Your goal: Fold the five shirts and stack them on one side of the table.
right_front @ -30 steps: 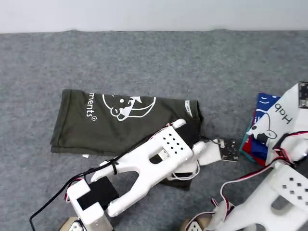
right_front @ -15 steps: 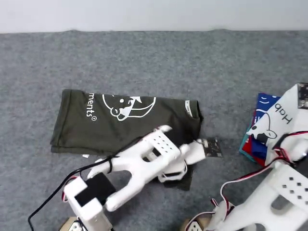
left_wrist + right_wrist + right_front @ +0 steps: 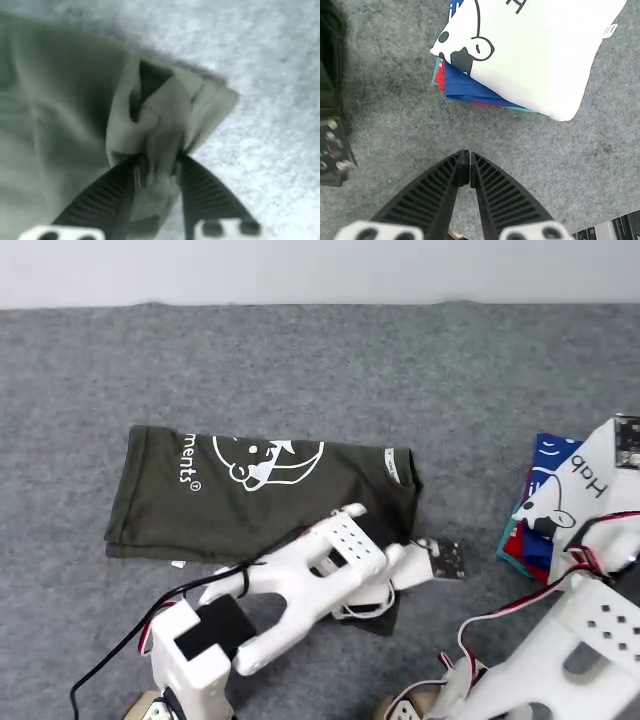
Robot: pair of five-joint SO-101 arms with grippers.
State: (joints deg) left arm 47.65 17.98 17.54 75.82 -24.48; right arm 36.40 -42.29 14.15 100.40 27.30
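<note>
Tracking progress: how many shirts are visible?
5: green shirt mid-table, pinched by the left gripper; white shirt, blue shirt, red shirt and teal shirt stacked at right edge. Others may be hidden.

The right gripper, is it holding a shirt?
No, the right gripper is shut on nothing, over the grey table beside the shirt stack.

Three cameras, one table.
High view looks steeply down over the whole grey table; left wrist camera sits tight over the green shirt, right wrist camera hangs higher above the folded stack, and both also appear in the overhead shot.
</note>
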